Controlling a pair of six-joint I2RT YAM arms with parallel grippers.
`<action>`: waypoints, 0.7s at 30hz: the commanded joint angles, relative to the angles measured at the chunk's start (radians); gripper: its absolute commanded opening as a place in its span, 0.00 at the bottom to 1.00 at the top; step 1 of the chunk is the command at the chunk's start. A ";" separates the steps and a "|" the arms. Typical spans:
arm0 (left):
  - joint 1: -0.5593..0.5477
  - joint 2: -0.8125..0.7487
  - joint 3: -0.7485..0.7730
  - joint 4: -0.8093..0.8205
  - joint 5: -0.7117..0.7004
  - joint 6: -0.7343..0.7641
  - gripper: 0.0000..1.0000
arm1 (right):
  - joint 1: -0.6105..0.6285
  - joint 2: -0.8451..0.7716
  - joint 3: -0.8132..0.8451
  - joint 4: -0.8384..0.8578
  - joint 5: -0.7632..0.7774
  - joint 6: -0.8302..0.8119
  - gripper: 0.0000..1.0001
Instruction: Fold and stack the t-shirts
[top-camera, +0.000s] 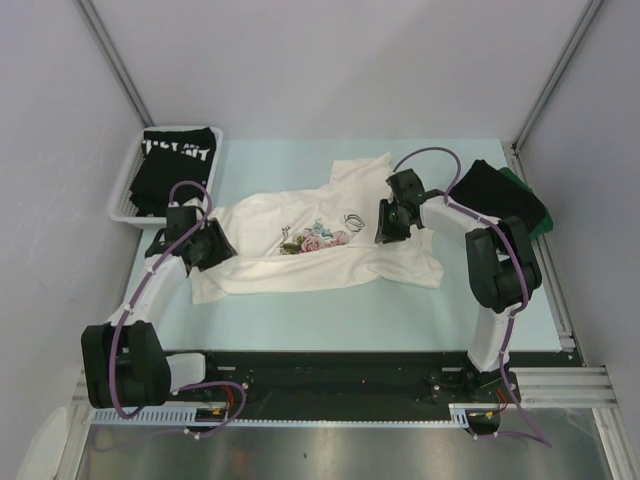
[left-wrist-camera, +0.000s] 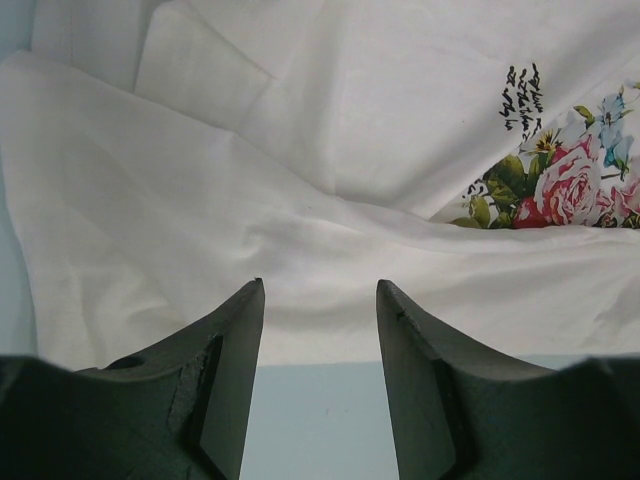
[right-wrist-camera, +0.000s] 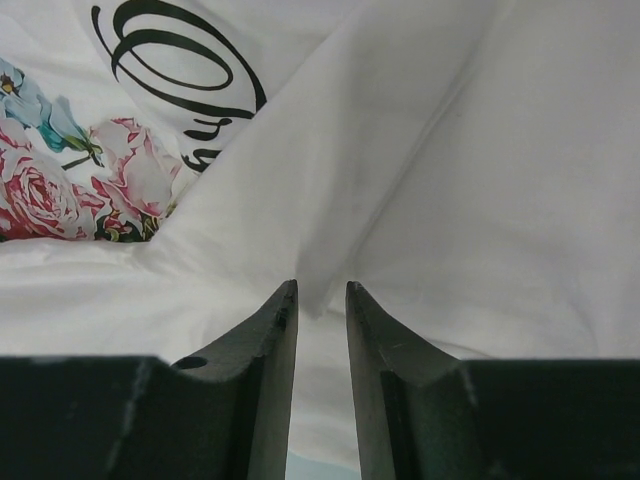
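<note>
A white t-shirt (top-camera: 320, 235) with a pink-blue floral print and black script lies crumpled across the middle of the table. My left gripper (top-camera: 213, 247) sits at its left edge. In the left wrist view that gripper (left-wrist-camera: 320, 290) is open, with bare table between its jaws and the cloth (left-wrist-camera: 300, 200) just past the tips. My right gripper (top-camera: 384, 222) is over the shirt's right part. In the right wrist view that gripper (right-wrist-camera: 321, 288) stands narrowly open, its tips either side of a raised fold of white cloth (right-wrist-camera: 400, 150).
A white mesh basket (top-camera: 127, 195) at the back left holds a black t-shirt with white lettering (top-camera: 178, 155). A black t-shirt (top-camera: 490, 185) lies on a dark green one (top-camera: 538, 215) at the right edge. Walls close in on both sides.
</note>
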 joint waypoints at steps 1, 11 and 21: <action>0.001 -0.036 -0.011 0.023 0.016 -0.001 0.54 | 0.011 -0.057 -0.006 -0.020 0.007 0.009 0.31; 0.003 -0.050 -0.032 0.028 0.022 -0.009 0.54 | 0.026 -0.028 -0.017 0.014 0.002 0.022 0.31; 0.001 -0.067 -0.037 0.012 0.012 0.005 0.55 | 0.037 -0.005 -0.017 0.048 -0.030 0.030 0.14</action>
